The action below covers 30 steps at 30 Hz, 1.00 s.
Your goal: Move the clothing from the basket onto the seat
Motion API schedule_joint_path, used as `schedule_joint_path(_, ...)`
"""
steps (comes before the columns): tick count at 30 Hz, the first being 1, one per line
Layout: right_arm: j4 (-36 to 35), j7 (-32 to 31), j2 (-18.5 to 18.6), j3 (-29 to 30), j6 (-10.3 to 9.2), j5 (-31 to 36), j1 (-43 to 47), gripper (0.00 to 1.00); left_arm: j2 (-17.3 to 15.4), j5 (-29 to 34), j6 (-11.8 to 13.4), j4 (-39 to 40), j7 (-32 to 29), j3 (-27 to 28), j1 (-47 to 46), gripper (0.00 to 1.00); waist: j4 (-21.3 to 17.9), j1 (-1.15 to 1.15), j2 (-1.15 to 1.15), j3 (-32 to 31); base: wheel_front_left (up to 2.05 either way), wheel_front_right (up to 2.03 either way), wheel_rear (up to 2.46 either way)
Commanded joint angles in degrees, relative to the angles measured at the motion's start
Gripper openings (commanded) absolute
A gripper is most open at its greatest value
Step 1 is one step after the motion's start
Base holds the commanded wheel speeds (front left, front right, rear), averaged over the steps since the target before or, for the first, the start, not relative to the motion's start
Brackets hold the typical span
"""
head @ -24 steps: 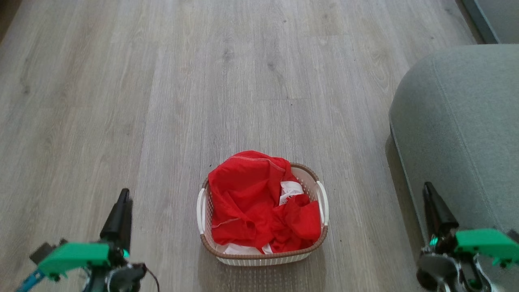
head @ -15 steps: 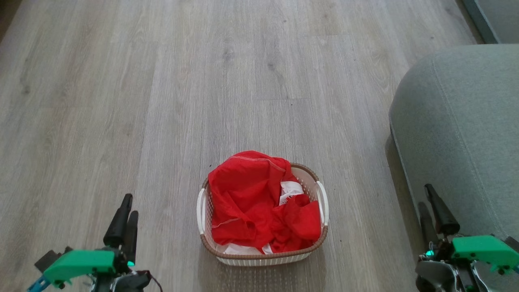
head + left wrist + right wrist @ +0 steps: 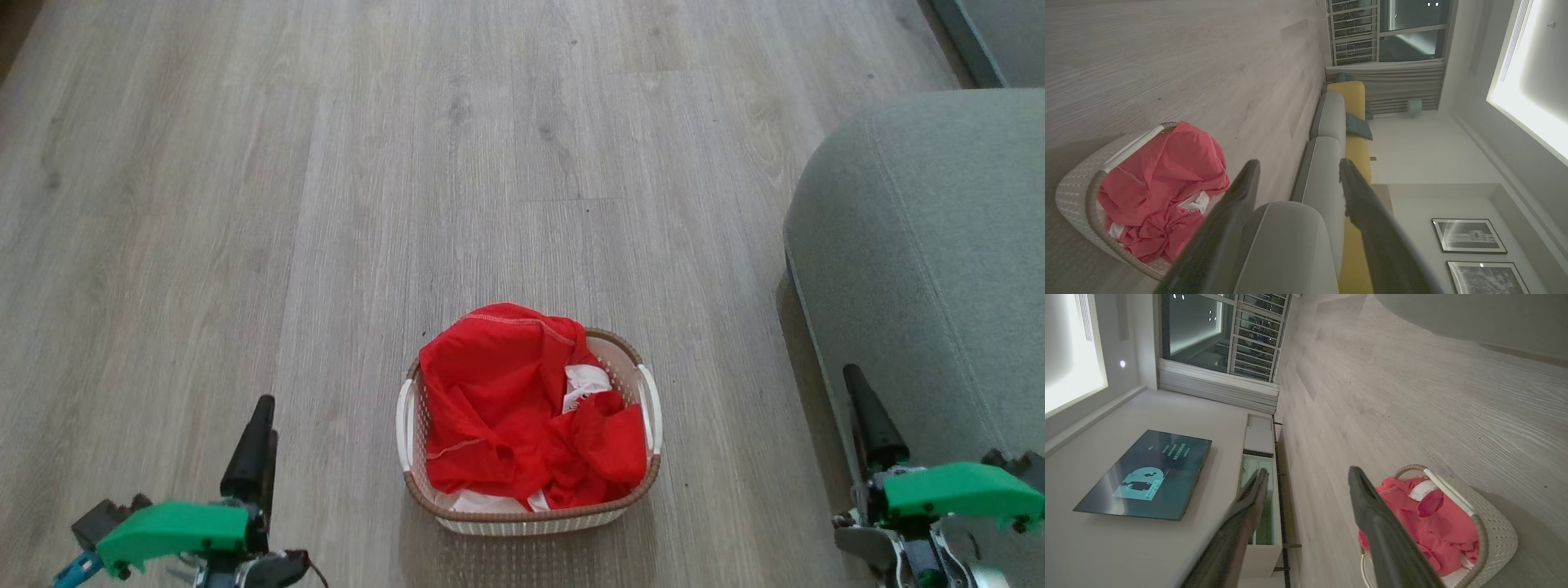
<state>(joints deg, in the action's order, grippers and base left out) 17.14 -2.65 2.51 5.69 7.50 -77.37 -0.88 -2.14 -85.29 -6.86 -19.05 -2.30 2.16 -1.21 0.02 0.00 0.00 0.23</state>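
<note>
Left hand [image 3: 263, 404] and right hand [image 3: 853, 376], both spread, have merely shifted at the lower corners; clothing [image 3: 506, 400] stays in basket [image 3: 531, 516], apart from seat [image 3: 931, 245] at right: transfer not begun.

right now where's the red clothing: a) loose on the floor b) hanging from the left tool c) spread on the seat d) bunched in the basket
D: the clothing lies crumpled inside the basket, which stands on the floor to the left of the seat.
</note>
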Motion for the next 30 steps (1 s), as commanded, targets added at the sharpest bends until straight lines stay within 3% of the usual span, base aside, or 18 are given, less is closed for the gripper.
schedule_joint_path(1, -2.6, 0.7, 0.8, -0.4, 0.01, 3.1, -2.6, 1.0, -0.4, 2.2, -0.1, 1.6, 0.6, 0.5, -3.4, 1.0, 0.0, 0.0, 0.0, 0.0, 0.0, 0.0, 0.0)
schedule_joint_path(12, -3.9, 2.6, 1.6, -3.1, 0.0, 14.5, -2.8, 1.0, -0.4, 13.1, 1.1, 2.9, 2.5, -0.5, -3.7, 1.0, -0.2, 0.0, 0.0, 0.0, 0.0, 0.0, 0.0)
schedule_joint_path(30, -4.1, 5.5, 3.2, -6.2, 0.0, 27.6, -3.7, 1.0, -0.5, 27.9, 2.9, 4.1, 5.3, -2.1, -3.9, 1.0, -0.2, 0.0, 0.0, 0.0, 0.0, 0.0, 0.0)
